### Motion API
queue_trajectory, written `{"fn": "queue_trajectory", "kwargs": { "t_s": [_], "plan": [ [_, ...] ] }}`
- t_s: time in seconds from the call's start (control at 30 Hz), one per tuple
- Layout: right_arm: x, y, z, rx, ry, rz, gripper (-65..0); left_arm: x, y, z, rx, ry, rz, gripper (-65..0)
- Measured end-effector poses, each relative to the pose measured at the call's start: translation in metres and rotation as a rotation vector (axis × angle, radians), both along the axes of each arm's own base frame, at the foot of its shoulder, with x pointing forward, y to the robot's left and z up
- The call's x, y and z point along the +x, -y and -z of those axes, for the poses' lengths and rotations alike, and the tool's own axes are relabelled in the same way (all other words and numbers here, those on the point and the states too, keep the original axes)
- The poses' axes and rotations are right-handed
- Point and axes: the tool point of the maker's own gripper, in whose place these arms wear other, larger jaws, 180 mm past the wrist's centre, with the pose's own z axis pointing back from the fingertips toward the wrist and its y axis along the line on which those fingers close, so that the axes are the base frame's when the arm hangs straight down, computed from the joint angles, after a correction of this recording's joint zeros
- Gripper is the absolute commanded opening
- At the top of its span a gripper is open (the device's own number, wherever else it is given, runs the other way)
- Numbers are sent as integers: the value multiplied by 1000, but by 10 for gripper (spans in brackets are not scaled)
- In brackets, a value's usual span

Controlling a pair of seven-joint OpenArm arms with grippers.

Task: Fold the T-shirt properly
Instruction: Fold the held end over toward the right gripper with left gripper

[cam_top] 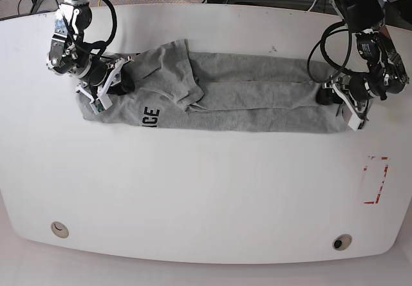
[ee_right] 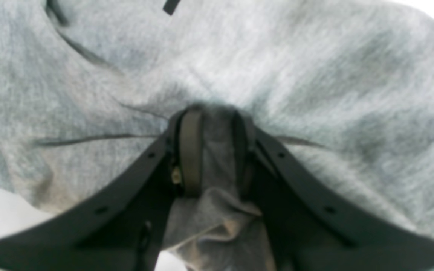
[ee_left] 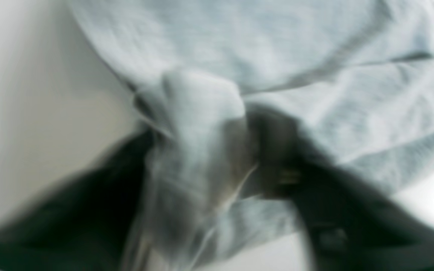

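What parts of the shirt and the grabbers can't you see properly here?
- Left wrist view: motion blur smears the left gripper; its grip on the T-shirt is unclear.
- Base view: the lettering is partly folded under.
- Right wrist view: cloth covers the right gripper tips.

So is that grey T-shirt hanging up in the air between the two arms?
No, the T-shirt lies flat on the white table as a long band, with printed letters facing up.

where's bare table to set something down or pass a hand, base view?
Free: the wide near half of the table, below the T-shirt down to the front edge; a narrower strip behind it. Crowded: both shirt ends, where the right gripper and left gripper pinch cloth. Red marking near the right edge.
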Motion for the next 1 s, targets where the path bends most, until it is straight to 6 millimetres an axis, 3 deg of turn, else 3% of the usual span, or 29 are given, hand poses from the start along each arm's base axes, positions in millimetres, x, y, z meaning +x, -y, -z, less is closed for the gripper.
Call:
{"fn": "queue_trajectory", "kwargs": {
  "t_s": [0.07, 0.33, 0.5, 0.6, 0.67, 0.77, 0.83, 1.0],
  "plan": [
    [0, 0, 0, 0, 0, 0, -512, -3, 4, 3, 1, -12, 14, -640],
    [0, 0, 0, -1, 0, 0, -512, -20, 10, -3, 87, -15, 86, -625],
    [0, 0, 0, -1, -1, 0, -512, -28, 19, -26, 209, 34, 180, -625],
    [0, 0, 0, -1, -1, 0, -512, -24, 41, -48, 279, 97, 290, -625],
    [0, 0, 0, 0, -1, 0, -512, -19, 67, -71, 292, 187, 368, -624],
    [0, 0, 0, 4, 1, 1, -512, -19, 102, -88, 275, 264, 450, -624],
    [0, -1, 0, 5, 0, 1, -512, -24, 126, -86, 242, 262, 503, -622],
    [0, 0, 0, 3, 0, 1, -512, -34, 161, -77, 197, 232, 568, -621]
  ]
}}
